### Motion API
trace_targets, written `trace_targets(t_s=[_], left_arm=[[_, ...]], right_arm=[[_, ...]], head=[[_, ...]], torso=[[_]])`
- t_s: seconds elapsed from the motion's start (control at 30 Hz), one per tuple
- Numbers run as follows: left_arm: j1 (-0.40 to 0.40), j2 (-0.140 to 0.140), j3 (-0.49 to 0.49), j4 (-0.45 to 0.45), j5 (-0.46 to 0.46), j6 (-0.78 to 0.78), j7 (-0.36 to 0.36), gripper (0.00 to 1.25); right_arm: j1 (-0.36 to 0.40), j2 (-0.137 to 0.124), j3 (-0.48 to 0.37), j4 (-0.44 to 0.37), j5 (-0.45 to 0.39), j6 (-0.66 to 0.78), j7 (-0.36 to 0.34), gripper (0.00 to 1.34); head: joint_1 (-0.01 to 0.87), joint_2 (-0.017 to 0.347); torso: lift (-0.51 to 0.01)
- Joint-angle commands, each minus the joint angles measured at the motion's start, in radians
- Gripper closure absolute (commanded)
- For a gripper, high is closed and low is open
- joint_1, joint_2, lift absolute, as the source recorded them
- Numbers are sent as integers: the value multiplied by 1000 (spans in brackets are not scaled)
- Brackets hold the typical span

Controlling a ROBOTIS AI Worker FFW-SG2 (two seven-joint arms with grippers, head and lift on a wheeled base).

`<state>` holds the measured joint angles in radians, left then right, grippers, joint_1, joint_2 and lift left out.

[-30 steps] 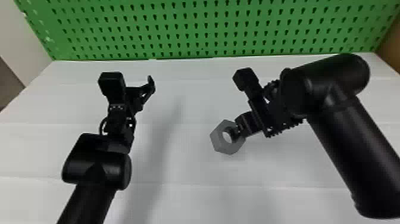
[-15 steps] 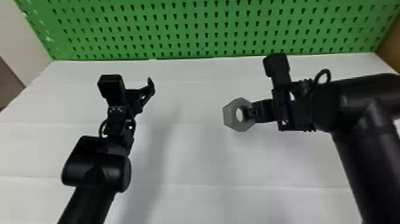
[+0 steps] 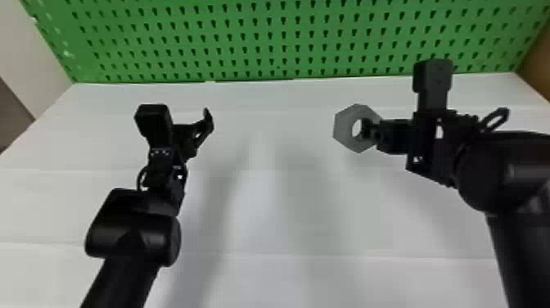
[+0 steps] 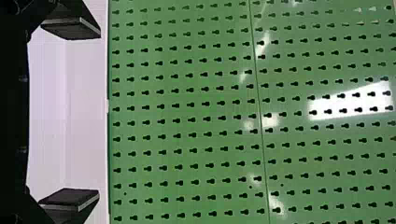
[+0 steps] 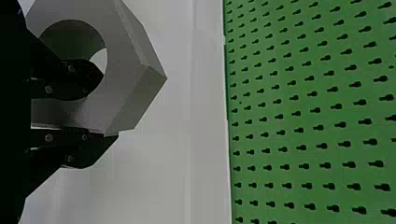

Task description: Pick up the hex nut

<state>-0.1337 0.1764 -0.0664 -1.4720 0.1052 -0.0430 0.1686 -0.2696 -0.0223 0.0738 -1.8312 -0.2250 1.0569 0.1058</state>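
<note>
1. In the head view, the right end effector (image 5: 110,106) grasps the hex nut (image 3: 344,127) between two and three o'clock of centre; one finger sits inside the hole, the other against the outside.
2. The nut seems to hang above the bench (image 3: 262,213), though its underside is hard to judge; the pick-up looks nearly done.
3. What could go wrong: the grip takes only one wall, so the nut's off-centre weight might make it swivel or slip, especially if the arm turns sharply.
4. A low pass could also knock the nut's edge on the bench—loosening the pinch.
5. The left end effector (image 4: 98,112) idles between nine and ten o'clock, released and spread wide.
6. As for containers, the nearest thing is the nut's own hole—it houses that one finger.
</note>
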Motion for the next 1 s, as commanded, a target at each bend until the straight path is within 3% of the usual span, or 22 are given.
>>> trace_targets(t_s=[0.0,0.2,0.6,0.97], left_arm=[[0,0,-1,-1,1,0,0,87],[3,0,-3,-1,5,0,0,87],[2,0,-6,-1,13,0,0,87],[2,-2,-7,-1,19,0,0,87]], right_arm=[[46,4,-45,-13,6,-107,0,1046],[115,23,-94,-17,32,-288,0,1046],[225,23,-178,30,99,-667,0,1046],[282,23,-170,99,121,-907,-18,1046]], head=[[785,149],[785,149],[785,149],[785,149]], torso=[[-84],[-84],[-84],[-84]])
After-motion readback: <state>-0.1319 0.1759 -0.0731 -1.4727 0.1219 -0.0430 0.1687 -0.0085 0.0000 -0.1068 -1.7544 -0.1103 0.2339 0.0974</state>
